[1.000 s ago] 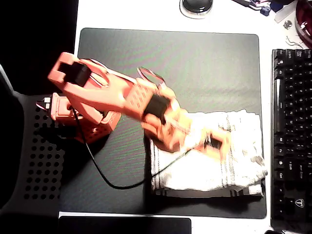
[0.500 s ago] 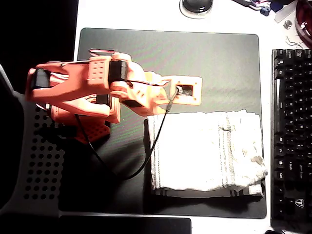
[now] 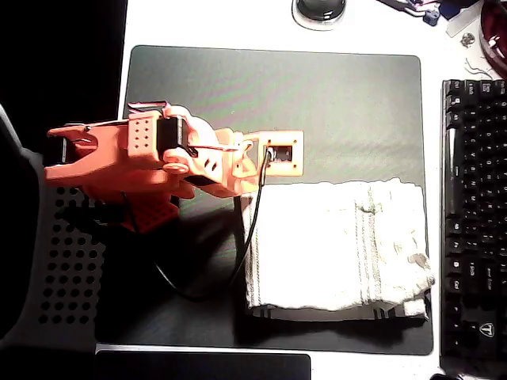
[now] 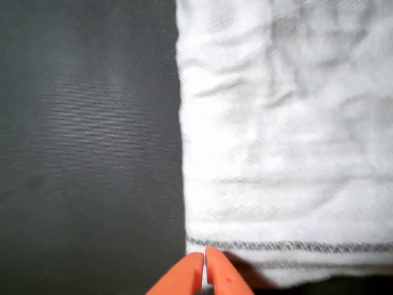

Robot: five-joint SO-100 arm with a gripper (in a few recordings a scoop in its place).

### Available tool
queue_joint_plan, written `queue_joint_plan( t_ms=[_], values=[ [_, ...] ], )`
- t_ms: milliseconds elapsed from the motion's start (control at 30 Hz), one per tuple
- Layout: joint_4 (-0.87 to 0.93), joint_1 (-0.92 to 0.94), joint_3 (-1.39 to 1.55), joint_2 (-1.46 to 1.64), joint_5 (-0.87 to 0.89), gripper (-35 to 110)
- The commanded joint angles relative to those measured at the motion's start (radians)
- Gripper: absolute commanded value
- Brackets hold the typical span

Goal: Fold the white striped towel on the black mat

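The white striped towel lies flat on the lower right part of the black mat, with a doubled layer showing along its near edge. Grey stripes run close to its left and right edges. My orange gripper hangs over the towel's upper left corner. In the wrist view the towel covers the right half and the mat the left. The gripper is shut, with its tips together and nothing between them, just at the striped corner.
A black keyboard runs along the mat's right side. A dark mouse sits beyond the mat's far edge. To the left is a perforated black panel, with my arm's base on the mat's left edge.
My arm has drawn back to the left, off the middle of the towel to its upper left corner. The towel stays flat on the mat, free of the gripper.
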Motion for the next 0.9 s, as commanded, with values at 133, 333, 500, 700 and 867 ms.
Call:
queue_joint_plan(
  t_ms=[133,333,500,700,867],
  values=[
    [0.071,0.003,0.087,0.112,0.006,0],
    [0.081,0.021,0.143,0.152,-0.002,0],
    [0.066,0.028,0.183,0.155,-0.005,0],
    [0.058,0.029,0.196,0.155,-0.009,0],
    [0.058,0.025,0.196,0.155,-0.012,0]
  ],
)
